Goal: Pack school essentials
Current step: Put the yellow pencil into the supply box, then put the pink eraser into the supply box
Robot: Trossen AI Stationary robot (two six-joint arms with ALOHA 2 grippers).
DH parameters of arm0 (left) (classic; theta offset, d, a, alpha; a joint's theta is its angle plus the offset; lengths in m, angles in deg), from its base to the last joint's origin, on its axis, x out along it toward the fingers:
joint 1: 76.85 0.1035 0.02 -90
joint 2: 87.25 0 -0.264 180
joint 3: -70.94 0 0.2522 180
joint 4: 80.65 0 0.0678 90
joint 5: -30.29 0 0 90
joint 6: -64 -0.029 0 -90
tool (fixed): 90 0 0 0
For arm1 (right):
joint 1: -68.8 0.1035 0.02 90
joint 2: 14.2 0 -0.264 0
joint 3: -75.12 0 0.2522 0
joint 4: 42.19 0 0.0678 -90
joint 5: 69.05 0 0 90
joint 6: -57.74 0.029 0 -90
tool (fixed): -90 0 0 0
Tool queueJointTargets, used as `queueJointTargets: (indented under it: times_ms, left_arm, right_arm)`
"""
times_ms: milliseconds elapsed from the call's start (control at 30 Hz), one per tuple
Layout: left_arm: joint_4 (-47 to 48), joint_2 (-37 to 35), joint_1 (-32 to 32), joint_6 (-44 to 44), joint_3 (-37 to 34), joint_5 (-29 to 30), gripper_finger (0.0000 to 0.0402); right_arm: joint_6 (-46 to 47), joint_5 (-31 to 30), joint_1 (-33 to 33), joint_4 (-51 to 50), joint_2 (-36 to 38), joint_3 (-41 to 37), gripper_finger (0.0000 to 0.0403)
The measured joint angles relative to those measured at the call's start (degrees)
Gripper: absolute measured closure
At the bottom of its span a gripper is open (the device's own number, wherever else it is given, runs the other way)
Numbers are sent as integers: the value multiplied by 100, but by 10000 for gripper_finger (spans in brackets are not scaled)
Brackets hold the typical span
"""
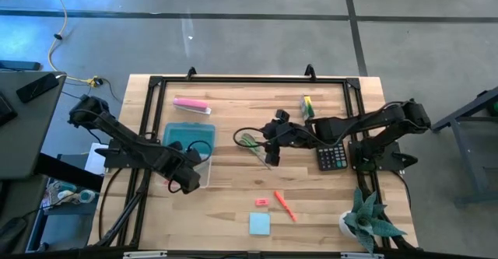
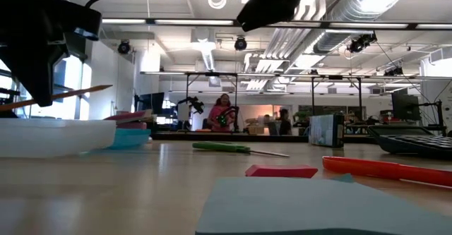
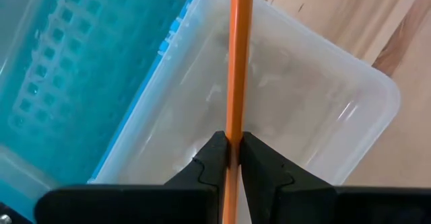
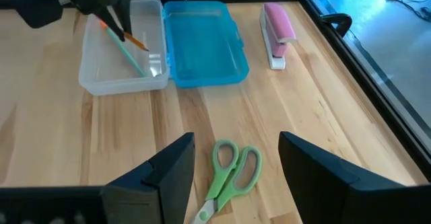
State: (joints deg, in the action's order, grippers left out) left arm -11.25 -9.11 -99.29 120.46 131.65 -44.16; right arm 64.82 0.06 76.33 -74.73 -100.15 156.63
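Nearest, on pale wood planks: pad (image 2: 311, 205), eraser (image 2: 281, 171), pen (image 2: 385, 169). Farther: scissors (image 4: 229, 172) flat beneath right gripper (image 4: 236, 162) (fingers partly open). Left gripper (image 3: 229, 158) clamped on pencil (image 3: 237, 62), over clear box (image 3: 283, 96). Beyond: open hall, ceiling ducts, a person far off.

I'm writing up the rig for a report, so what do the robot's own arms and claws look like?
Both arms are dark, jointed segments with black cables looping beside them. The left claw has two matte black fingers narrowing to wedge tips. The right claw has two broad, flat black fingers. No markings are visible.
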Motion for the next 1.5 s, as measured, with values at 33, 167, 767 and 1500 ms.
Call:
queueJointTargets:
  times_ms: [33, 167, 767, 1500]
  left_arm:
    - [-2, -1, 16, -40, 22, 0, 373]
    - [32, -32, 86, -401, 153, -6, 377]
    - [568, 294, 120, -464, 162, -505, 366]
    - [628, 253, 145, -747, 431, -380, 284]
  right_arm:
    - [0, 0, -9, -5, 0, 0, 197]
    - [-1, -2, -46, -10, 0, 0, 197]
    - [-1, 0, -44, -78, 0, 0, 197]
    - [63, 2, -40, -532, 41, 0, 197]
